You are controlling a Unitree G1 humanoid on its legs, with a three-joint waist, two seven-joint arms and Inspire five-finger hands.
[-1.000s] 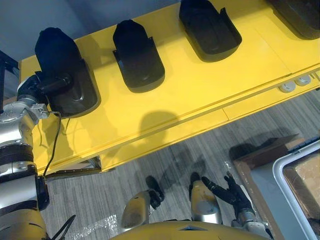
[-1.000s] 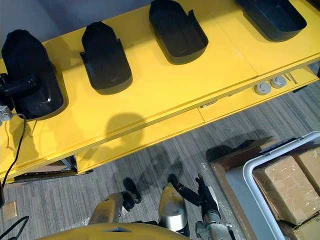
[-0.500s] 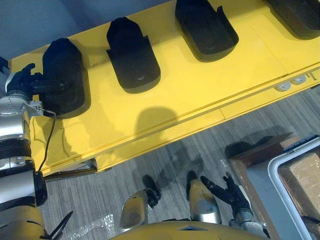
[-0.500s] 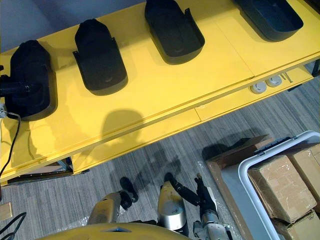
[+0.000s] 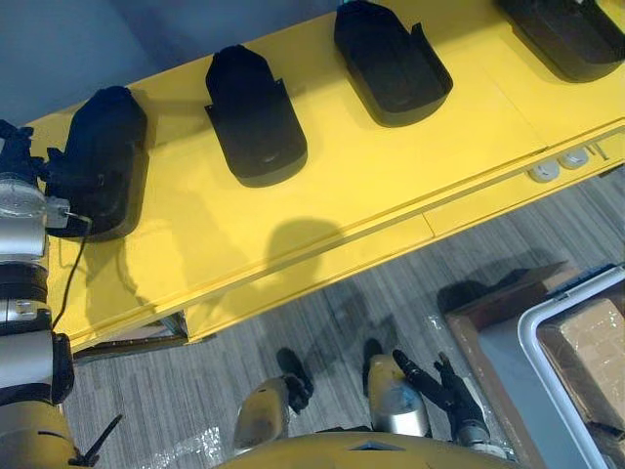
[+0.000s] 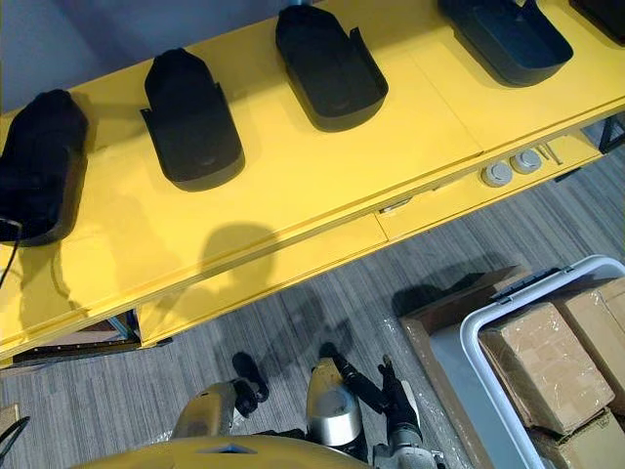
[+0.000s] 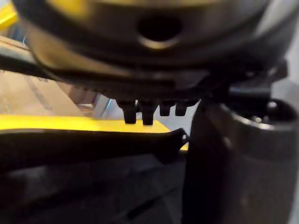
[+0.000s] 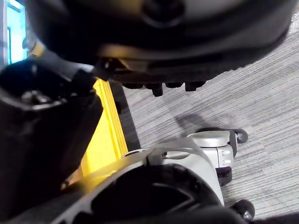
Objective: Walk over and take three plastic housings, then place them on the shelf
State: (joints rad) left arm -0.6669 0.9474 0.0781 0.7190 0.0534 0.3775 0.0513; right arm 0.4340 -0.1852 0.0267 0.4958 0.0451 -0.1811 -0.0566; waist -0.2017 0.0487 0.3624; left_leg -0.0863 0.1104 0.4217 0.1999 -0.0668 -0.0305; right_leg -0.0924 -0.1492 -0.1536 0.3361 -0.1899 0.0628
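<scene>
The left hand (image 5: pixel 18 161) sits at the outer flank of the end housing (image 5: pixel 98 161), touching it or just short; whether it grips or merely rests there I cannot tell. That housing lies on the yellow bench (image 5: pixel 322 195) with its long axis running away from the robot, so the hand meets it side-on, across its narrow width. The second housing (image 5: pixel 254 112) and third housing (image 5: pixel 391 59) lie roughly parallel further right. The right hand (image 5: pixel 444 386) hangs low over the floor, fingers slack and holding nothing, well apart from all three.
</scene>
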